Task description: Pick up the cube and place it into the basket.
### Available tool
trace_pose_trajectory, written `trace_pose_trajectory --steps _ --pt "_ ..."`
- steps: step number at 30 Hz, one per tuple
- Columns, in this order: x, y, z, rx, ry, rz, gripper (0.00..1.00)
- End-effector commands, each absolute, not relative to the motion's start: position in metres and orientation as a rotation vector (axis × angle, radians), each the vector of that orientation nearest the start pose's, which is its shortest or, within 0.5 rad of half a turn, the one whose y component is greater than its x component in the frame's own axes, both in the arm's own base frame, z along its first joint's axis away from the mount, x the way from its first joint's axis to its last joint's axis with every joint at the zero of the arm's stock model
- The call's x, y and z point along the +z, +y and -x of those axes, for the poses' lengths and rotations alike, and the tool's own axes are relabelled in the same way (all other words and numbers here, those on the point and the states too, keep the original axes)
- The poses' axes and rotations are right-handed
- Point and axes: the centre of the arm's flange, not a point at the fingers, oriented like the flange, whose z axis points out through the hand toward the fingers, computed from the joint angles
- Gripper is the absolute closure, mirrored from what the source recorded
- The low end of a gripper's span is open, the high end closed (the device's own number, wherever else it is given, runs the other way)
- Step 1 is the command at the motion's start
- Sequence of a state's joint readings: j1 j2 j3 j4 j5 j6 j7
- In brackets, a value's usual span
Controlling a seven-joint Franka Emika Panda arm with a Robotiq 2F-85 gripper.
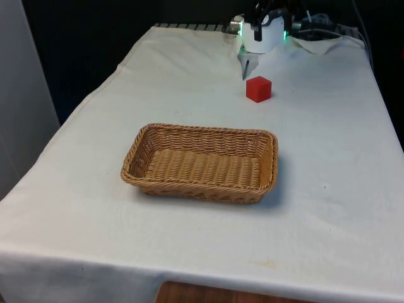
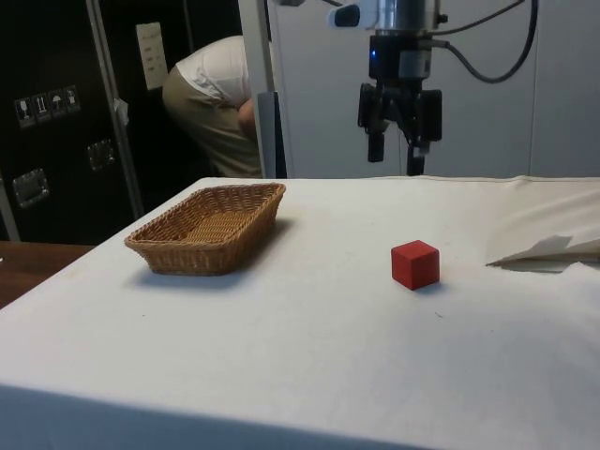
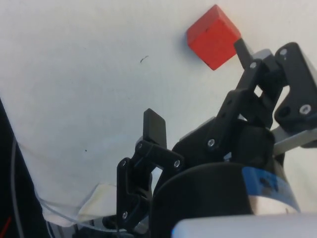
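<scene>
The table [image 1: 328, 208] under its white cloth spreads wide, with bare cloth on every side of the 2 task things. Above its far end the arm points straight down, and the gripper [image 2: 396, 161] hangs high over the cloth with its 2 fingers [image 3: 154, 128] spread apart and nothing between them. In the side view it sits well above the cube, a little toward the basket's side of it.

The basket [image 1: 201, 163] is a shallow rectangular wicker tray, light brown, lying near the middle of the table with its long side across the front view. Its rim is whole and nothing lies inside.

The cube [image 1: 259, 89] is plain red with sharp edges, resting flat on the cloth toward the far end, beyond the basket and toward the front view's right. It stands well apart from the basket, with open cloth all around it.

A person [image 2: 217, 98] bends over behind the table in the side view.
</scene>
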State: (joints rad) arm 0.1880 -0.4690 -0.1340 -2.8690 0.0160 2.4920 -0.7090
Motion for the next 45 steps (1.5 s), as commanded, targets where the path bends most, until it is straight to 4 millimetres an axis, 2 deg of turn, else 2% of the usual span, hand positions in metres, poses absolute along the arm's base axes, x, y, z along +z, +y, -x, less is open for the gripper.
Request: trace_pose_trajectory --steps 1,6,23,24,25,32,45 --pt "0.322 0.022 -0.347 -0.164 -1.153 2.877 0.0" --pt "0.317 0.02 -0.344 -0.139 -1.148 2.87 0.0" --pt "0.279 0.011 -0.34 -0.055 -1.144 2.87 0.0" --pt "0.282 0.012 -0.34 -0.047 -1.141 2.862 0.0" --pt "0.274 0.011 -0.34 -0.045 -1.145 2.871 0.0" --pt "0.253 0.011 -0.339 -0.025 -1.144 2.882 0.0" --pt "0.234 0.01 -0.338 -0.031 -1.149 2.899 0.0"
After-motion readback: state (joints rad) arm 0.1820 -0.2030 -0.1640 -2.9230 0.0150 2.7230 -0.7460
